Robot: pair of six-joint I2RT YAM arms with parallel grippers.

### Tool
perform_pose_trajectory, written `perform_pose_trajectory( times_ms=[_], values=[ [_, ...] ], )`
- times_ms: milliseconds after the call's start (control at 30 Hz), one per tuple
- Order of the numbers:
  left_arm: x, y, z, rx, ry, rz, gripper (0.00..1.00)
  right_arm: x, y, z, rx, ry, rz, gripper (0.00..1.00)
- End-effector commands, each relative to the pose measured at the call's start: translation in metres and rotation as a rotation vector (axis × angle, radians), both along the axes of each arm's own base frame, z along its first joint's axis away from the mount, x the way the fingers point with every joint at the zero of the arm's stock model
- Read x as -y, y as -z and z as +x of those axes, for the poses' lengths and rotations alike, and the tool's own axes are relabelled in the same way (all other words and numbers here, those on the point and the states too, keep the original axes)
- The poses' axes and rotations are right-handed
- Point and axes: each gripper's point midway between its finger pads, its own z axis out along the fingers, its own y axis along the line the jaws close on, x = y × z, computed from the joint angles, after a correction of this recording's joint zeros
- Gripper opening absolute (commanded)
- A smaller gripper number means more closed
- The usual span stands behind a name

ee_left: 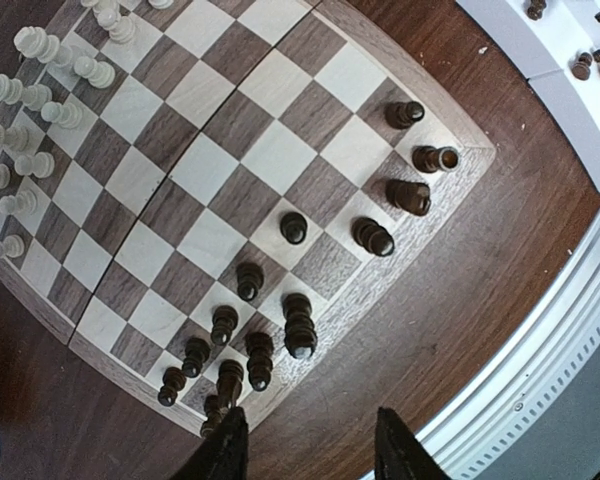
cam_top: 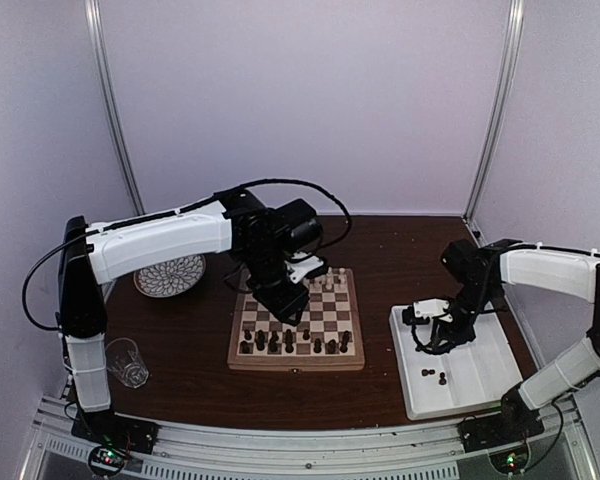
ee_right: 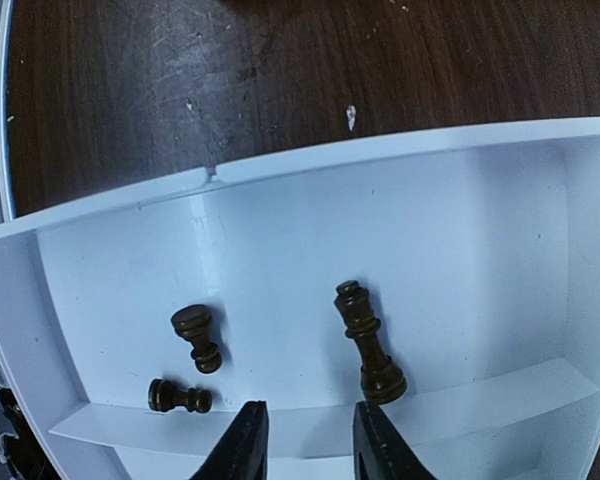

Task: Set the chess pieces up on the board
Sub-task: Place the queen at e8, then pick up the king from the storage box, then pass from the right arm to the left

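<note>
Ahead of the parted, empty right tool, dark chessmen are lying.
Fetching is seemingly starting; closing on one should follow. Left tool is gaping empty too.

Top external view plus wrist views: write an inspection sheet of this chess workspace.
Surface: dark brown wooden table, lightly scratched.
Job's things: checkered wooden chessboard mid-table; dark brown chessmen on its near rows, cream-white chessmen at the far side; three dark pieces lying in the white divided tray.
Clutter: round patterned plate and clear drinking glass, left of the board.
Grippers: left gripper at the board's edge, open, empty; right gripper above the tray, open, empty.
Cables: black cable arching over the left arm; none on the board.
Surroundings: pale enclosure walls, metal rail at the near edge.
</note>
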Motion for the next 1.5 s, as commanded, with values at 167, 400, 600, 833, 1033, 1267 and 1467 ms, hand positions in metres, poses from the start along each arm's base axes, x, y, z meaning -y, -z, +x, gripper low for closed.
perform_pose_trajectory(
  times_ms=[167,400,600,833,1033,1267,1467],
  values=[
    [0.004,-0.017,0.003,0.02,-0.018,-0.068,0.44,0.006,0.017,0.023,0.041,-0.012,-0.066,0.41],
    [0.005,-0.016,0.003,0.02,-0.021,-0.069,0.43,0.01,0.033,0.026,0.033,-0.018,-0.1,0.42],
    [0.013,-0.017,0.007,0.028,-0.022,-0.103,0.43,0.017,0.043,0.027,0.028,-0.021,-0.142,0.38],
    [0.031,-0.025,0.012,0.035,-0.035,-0.19,0.43,0.027,0.054,0.028,0.036,0.0,-0.201,0.21],
    [0.054,-0.032,0.017,0.028,-0.076,-0.322,0.43,0.018,0.032,0.022,0.046,0.032,-0.128,0.09],
    [0.09,-0.055,0.018,-0.012,-0.122,-0.582,0.44,-0.01,-0.029,0.008,0.045,0.094,0.085,0.08],
    [0.123,-0.072,0.009,-0.061,-0.076,-0.741,0.45,-0.039,-0.079,-0.004,-0.004,0.119,0.279,0.09]
  ],
)
